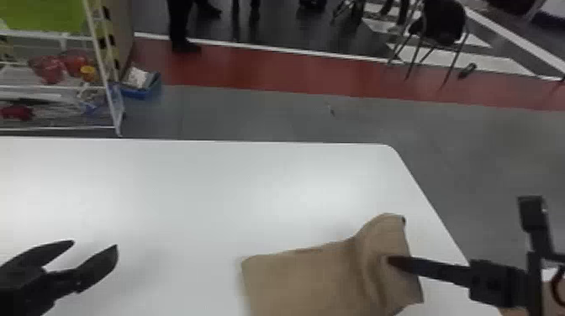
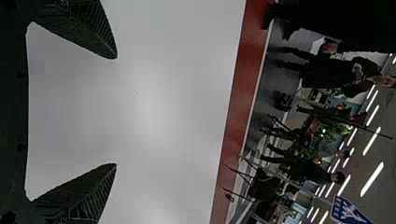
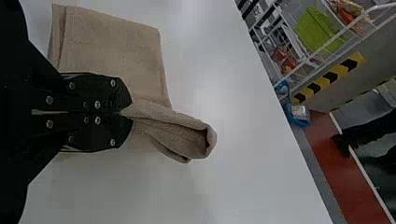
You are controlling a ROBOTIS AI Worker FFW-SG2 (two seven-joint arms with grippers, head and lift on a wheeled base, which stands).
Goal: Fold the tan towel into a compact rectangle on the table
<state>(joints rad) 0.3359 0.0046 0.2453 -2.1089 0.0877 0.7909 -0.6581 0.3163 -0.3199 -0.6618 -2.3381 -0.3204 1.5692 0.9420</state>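
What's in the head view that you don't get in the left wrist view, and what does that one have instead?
Head view's extras: the tan towel, the right gripper pinching it, and a white rack.

Left wrist view's extras: ceiling lights and a blue sign.

Both share: the open left gripper, the white table, the red floor strip and a dark chair.

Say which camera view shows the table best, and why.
Head view: the table with two edges and their rounded corner. Left wrist view: surface, one edge; right wrist view: surface beside the towel, one edge.
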